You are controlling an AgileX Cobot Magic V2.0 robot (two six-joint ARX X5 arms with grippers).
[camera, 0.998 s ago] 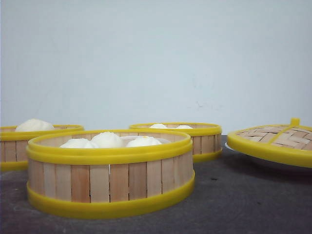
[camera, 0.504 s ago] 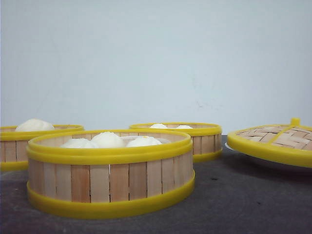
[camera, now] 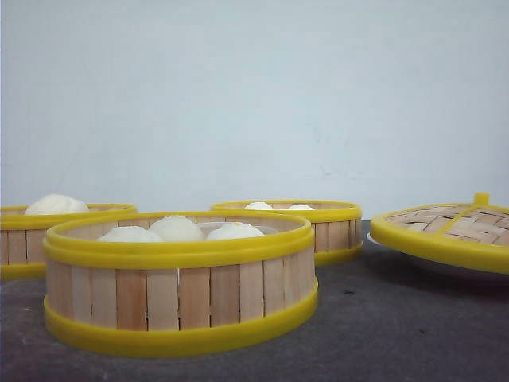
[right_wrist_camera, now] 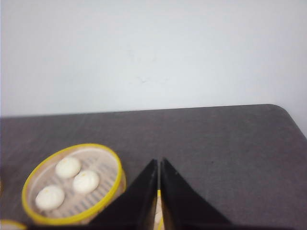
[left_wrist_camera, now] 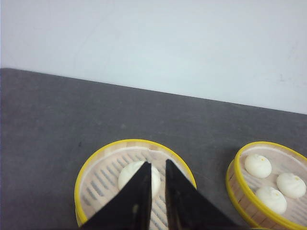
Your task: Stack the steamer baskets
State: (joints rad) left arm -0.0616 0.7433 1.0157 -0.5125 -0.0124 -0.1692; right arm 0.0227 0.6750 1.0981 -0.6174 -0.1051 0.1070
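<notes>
Left wrist view: one-bun steamer basket under nearly closed, empty jaws.

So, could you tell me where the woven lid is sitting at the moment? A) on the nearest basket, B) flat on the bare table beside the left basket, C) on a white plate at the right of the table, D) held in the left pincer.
C: in the front view the lid rests tilted on a white plate at the right, apart from the three baskets, which all stand open with buns showing.
</notes>
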